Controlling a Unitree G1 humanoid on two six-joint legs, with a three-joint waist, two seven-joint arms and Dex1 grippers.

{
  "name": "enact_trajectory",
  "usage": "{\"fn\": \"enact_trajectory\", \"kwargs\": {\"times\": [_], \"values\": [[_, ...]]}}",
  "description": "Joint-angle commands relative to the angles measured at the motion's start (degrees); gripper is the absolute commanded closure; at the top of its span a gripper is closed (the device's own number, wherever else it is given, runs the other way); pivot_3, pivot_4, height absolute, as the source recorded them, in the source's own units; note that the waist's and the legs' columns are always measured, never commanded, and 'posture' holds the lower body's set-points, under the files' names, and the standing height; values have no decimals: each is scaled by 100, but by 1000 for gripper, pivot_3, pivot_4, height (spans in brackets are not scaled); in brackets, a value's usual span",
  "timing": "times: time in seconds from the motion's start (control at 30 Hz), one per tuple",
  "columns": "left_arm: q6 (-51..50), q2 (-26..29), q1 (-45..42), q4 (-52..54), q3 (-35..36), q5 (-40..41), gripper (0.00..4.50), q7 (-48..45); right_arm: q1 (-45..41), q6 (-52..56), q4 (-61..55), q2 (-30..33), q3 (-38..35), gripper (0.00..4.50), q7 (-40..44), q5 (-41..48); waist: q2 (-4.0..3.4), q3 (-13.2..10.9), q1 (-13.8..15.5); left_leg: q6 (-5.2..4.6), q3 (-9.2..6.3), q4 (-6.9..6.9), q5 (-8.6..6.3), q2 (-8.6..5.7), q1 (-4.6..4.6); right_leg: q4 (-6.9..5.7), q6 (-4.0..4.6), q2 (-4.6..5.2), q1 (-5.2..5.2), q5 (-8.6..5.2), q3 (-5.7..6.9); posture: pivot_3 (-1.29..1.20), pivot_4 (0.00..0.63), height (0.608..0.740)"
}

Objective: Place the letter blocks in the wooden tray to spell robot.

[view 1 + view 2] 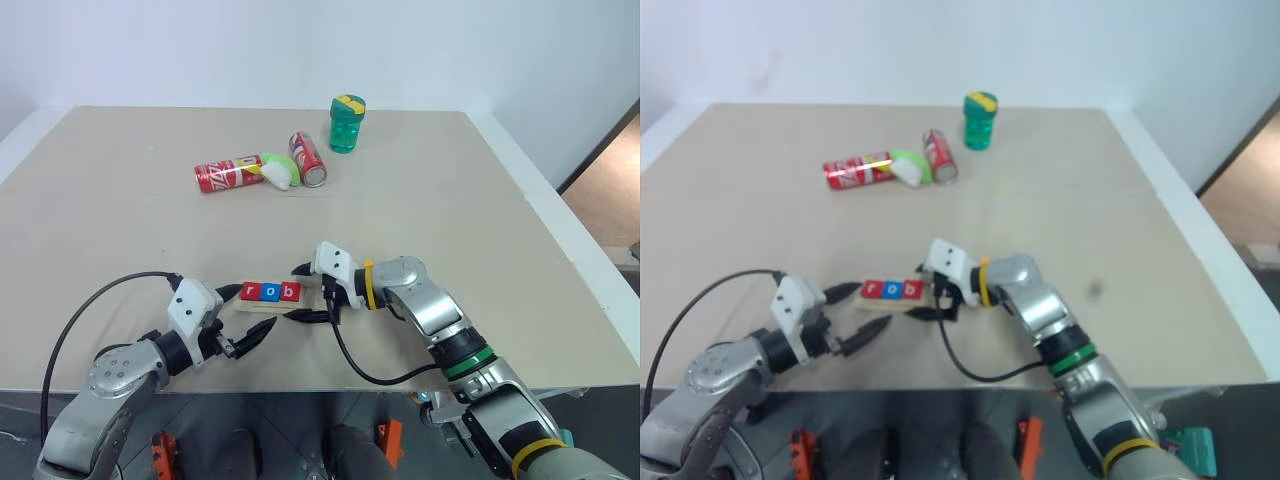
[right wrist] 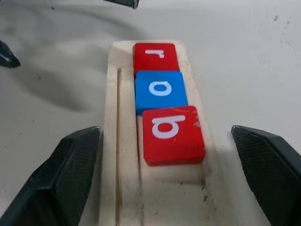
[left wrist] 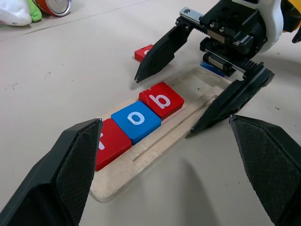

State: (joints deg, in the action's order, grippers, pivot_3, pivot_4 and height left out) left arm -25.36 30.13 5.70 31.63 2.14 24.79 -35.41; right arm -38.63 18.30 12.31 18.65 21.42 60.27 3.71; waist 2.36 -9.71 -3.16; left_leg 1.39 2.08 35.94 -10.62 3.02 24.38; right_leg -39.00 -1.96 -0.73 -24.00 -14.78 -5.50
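Three letter blocks (image 3: pixel 137 120), reading r, o, b, seated in the wooden tray (image 3: pixel 165 136) at table's near edge. Right gripper (image 1: pixel 310 292) released, straddling the tray's 3 o'clock end; left gripper (image 1: pixel 249 318) spread wide at 9 o'clock. Revealed from the left wrist alone: another red block (image 3: pixel 142 52) and blue block (image 3: pixel 214 68) beyond the tray.

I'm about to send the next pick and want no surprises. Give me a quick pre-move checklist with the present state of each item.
1. r, o, b tiles seated in the wooden tray, in order: ok.
2. Right gripper open, holding nothing: ok.
3. Left gripper open, holding nothing: ok.
4. Free slots past the b tile: ok, bare wood shows there.
5. Remaining tiles located: a red tile lies on the table beyond the tray; a blue tile sits under the right gripper's body; their letters: cannot tell.
6. Cans and green bottle far from the tray: ok.
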Motion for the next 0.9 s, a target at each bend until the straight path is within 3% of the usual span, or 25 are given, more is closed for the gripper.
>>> {"fn": "enact_trajectory", "kwargs": {"times": [0.03,0.2,0.43,0.63,0.73,0.9], "values": [[114,134,-78,142,119,97,0,-188,-207,451,-584,-28,-580,60,-150,484,0,0,1,0,0,0,0,0,0,0,0,0,0,0,0,0,150,740],[-36,508,-145,152,196,476,0,-756,-776,389,8,75,-1004,60,-327,572,0,0,-3,0,2,1,0,1,-1,-2,0,-1,-2,1,3,0,150,740],[-67,727,-388,32,130,542,0,-975,-1208,-698,1468,205,-751,60,-137,74,0,0,-2,-1,4,-2,0,-2,0,-1,4,1,-1,-1,0,0,150,740],[-149,642,-229,79,248,642,0,-860,-967,-214,824,-29,-1041,60,-251,462,-1,0,-29,-1,9,-10,-1,-1,9,-2,23,0,-15,11,-11,0,150,740],[-105,627,-103,117,281,613,0,-760,-683,29,252,-192,-1078,768,-510,574,0,0,-28,0,2,-15,-1,4,10,-3,26,-6,-16,9,-7,0,150,740],[-13,601,47,107,325,538,0,-622,-258,473,-534,-472,-1019,2559,-1019,624,0,0,-26,0,-1,-10,0,2,10,-6,26,-3,-16,9,-3,0,150,740]]}}
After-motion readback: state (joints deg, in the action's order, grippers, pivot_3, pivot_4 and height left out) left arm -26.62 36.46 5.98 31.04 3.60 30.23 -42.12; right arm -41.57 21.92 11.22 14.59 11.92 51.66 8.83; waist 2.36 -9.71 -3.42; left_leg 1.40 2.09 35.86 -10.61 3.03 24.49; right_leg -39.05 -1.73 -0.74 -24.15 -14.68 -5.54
